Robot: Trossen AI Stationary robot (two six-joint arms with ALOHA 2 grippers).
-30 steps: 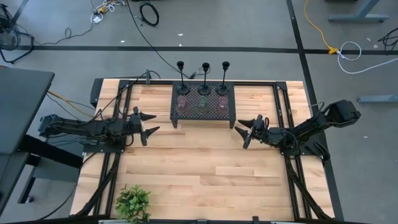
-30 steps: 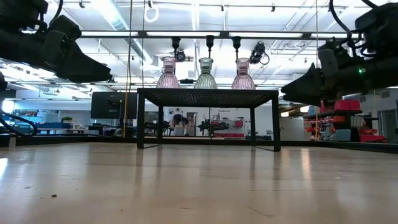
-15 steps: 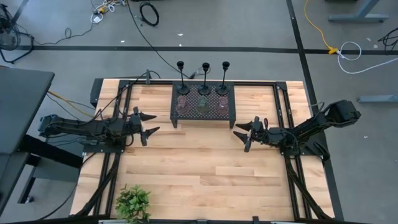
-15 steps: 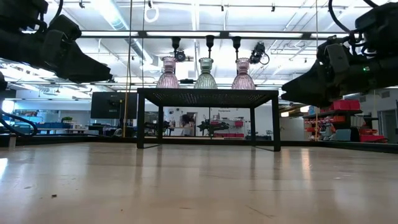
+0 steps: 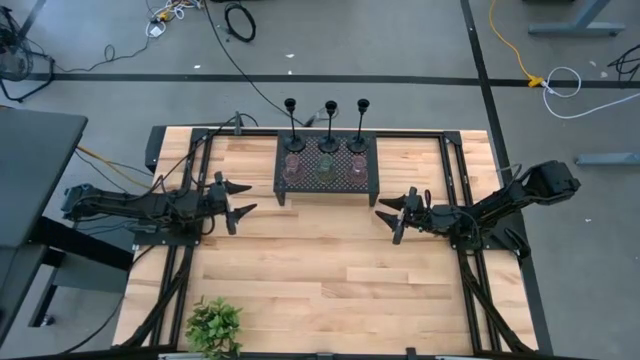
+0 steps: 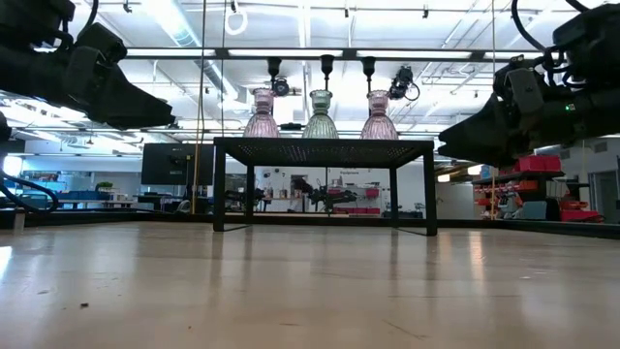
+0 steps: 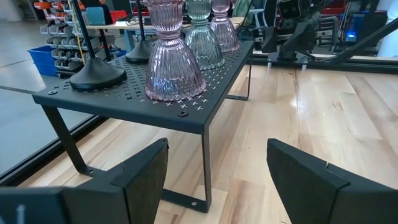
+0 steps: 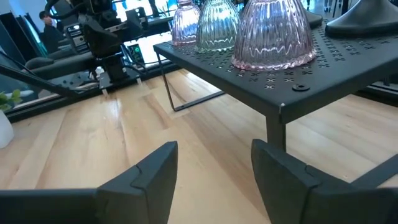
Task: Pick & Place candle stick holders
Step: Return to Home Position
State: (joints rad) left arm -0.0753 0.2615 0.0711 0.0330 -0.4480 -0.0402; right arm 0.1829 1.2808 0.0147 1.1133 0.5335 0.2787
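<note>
A black perforated metal rack point(image 5: 370, 180) stands at the table's far middle. On it three waisted glass holders rest on their bases: pink point(image 5: 292, 168), green point(image 5: 326, 168), pink point(image 5: 357, 168). Behind them three black stems stand on round feet point(image 5: 296, 143), point(image 5: 328, 145), point(image 5: 358, 143). My left gripper point(image 5: 244, 198) is open and empty, left of the rack and above the table. My right gripper point(image 5: 390, 222) is open and empty, near the rack's right near leg. The left wrist view shows the nearest pink holder point(image 7: 174, 62) ahead of that gripper point(image 7: 217, 162). The right wrist view shows the other pink holder point(image 8: 273, 31) ahead of that gripper point(image 8: 214, 158).
A green leafy plant point(image 5: 214, 327) stands at the table's near left edge. Bare wood lies between the arms and in front of the rack point(image 6: 325, 145). Black frame rails run along the table's left and right sides point(image 5: 470, 290).
My right gripper has shifted a little toward the table's near edge, staying open. The left arm and all holders have kept still.
</note>
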